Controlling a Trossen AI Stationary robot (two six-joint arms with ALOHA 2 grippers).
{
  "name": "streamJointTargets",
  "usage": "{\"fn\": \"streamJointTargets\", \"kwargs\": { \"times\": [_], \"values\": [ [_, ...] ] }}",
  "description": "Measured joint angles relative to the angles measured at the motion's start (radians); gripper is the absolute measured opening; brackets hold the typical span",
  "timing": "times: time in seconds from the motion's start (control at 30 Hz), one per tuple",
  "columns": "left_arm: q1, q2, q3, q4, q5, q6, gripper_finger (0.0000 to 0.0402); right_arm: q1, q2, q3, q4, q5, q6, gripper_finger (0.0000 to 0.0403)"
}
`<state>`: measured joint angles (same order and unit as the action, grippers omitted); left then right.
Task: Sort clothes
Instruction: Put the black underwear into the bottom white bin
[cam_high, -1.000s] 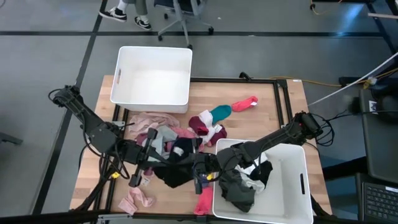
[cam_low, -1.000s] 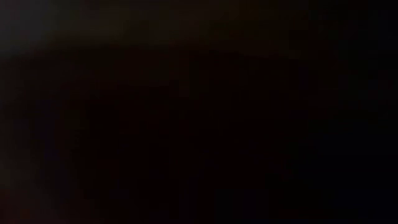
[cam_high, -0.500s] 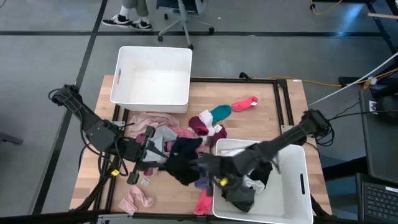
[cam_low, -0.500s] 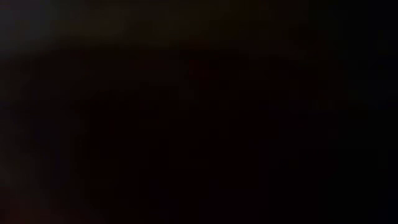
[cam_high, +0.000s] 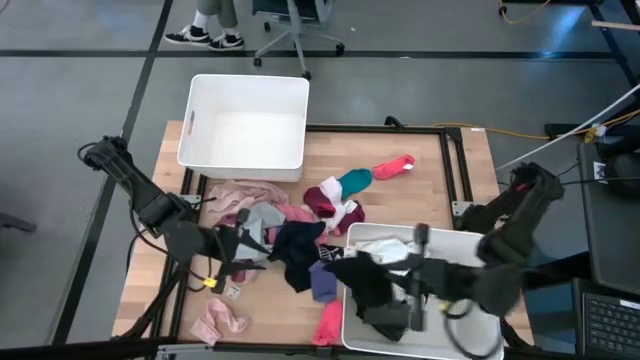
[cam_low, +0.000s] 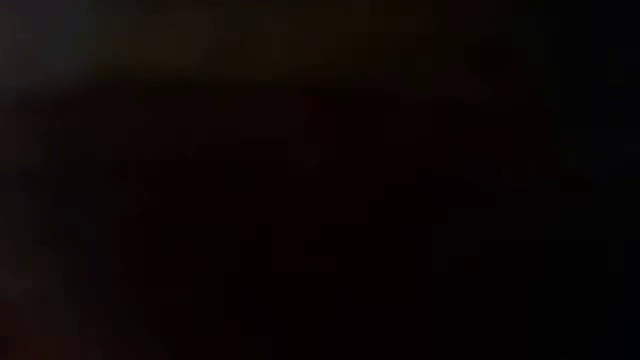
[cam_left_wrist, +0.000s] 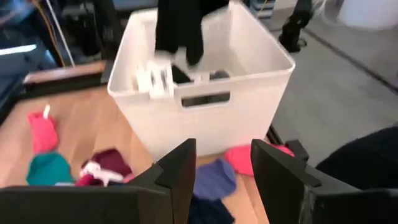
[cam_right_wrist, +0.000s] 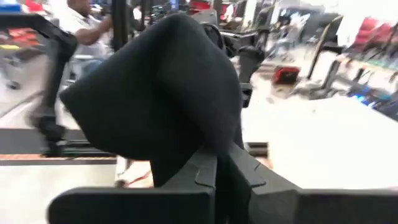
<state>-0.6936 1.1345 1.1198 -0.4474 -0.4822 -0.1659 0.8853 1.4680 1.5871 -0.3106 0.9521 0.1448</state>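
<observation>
High view is showing the right gripper (cam_high: 352, 272) hanging over the near white rectangular plastic bin (cam_high: 480, 262), and its jaws are pinching a limp black garment (cam_high: 368, 283) that is drooping above the dark and white clothes already lying inside. Right wrist view is confirming that grip, with the black cloth bunched over the closed fingers (cam_right_wrist: 214, 180). The left gripper (cam_high: 236, 262) is hovering well above the loose heap of pink, grey, maroon and teal clothes (cam_high: 290, 215) on the wooden table (cam_high: 440, 170), and its fingers are standing apart and gripping nothing. The far white bin (cam_high: 290, 90) is holding nothing I can see. The step in hand looks like dropping a dark item into the near bin; next the right jaws would need to part over it.
</observation>
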Motion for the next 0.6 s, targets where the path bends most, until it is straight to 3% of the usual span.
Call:
{"fn": "streamJointTargets", "kwargs": {
  "times": [0.17,0.3,0.47,0.6],
  "values": [
    [-0.014,0.051,-0.001,-0.023,0.001,-0.045,0.0144,0.123,-0.05,0.0,-0.184,0.098,0.222,0.0014],
    [-0.022,0.101,-0.001,-0.021,0.001,-0.058,0.0144,0.179,-0.059,0.0,-0.419,0.104,0.493,0.0014],
    [-0.021,0.166,-0.001,-0.015,0.0,-0.087,0.0144,0.196,-0.024,-0.006,-0.804,0.024,0.944,0.0014],
    [-0.027,0.209,-0.001,-0.015,0.0,-0.109,0.0143,0.194,0.004,-0.059,-1.008,-0.118,1.241,0.0014]
  ]
}}
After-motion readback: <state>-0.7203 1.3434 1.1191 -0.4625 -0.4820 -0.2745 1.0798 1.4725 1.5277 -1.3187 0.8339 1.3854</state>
